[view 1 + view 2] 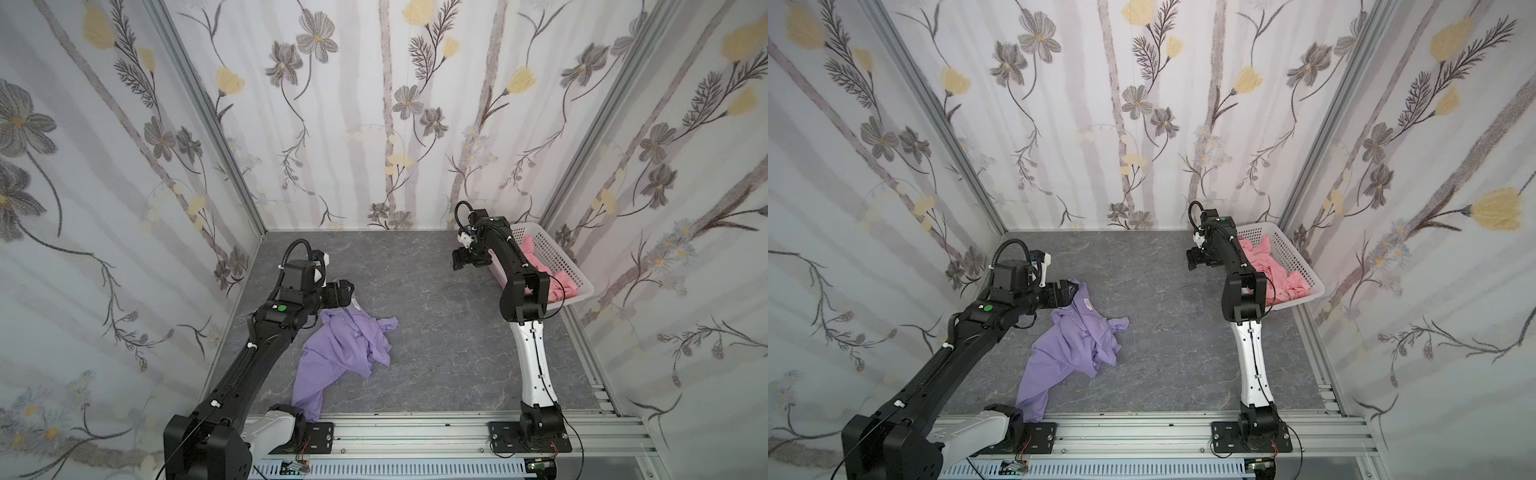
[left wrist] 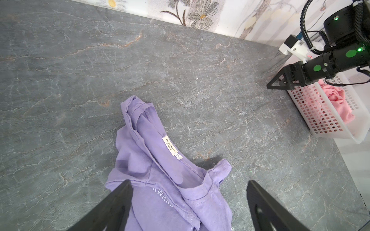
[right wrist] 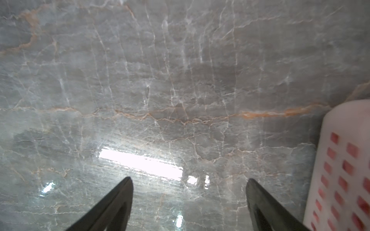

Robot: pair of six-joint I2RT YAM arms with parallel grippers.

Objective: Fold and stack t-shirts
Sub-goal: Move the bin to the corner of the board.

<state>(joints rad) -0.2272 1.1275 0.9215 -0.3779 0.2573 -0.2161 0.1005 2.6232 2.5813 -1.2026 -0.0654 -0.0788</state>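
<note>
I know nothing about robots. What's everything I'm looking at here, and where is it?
purple t-shirt: one, lavender, crumpled on the table by the left arm
pink garment: one, salmon pink, bunched in the basket
basket: one, white with holes, table's far corner on the right arm's side
table: one, grey marbled, under everything
walls: three, white with grey and yellow flowers, around the table
left arm: one, mostly black, reaching to the purple t-shirt
right arm: one, black and white, beside the basket
left pincer: one, black, open above the purple t-shirt
right pincer: one, black, open above bare table beside the basket
</note>
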